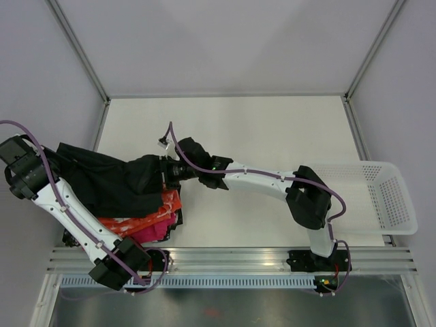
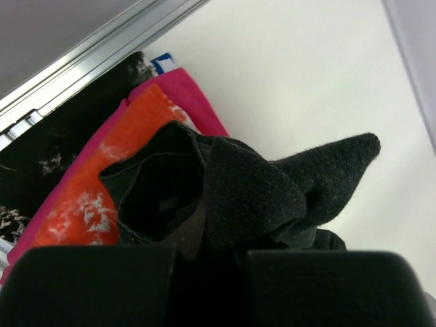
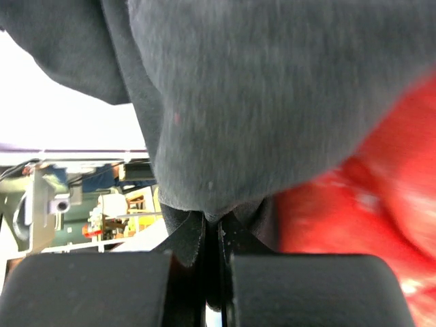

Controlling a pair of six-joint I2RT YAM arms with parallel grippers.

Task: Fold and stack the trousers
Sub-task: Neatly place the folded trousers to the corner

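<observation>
Clamped shut on trousers [image 1: 116, 180] with left gripper [image 2: 211, 257] and right gripper [image 3: 212, 235] near left bench edge, well apart from right-edge basket [image 1: 392, 202].

Overhead looking down, wrist views hugging trousers [image 1: 116, 180]

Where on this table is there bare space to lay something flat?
Crowded: the left side, trousers draped over orange garment and magenta garment. Bare: the far table strip between the back wall and the right arm, and a near patch between those garments and that arm's base.
</observation>
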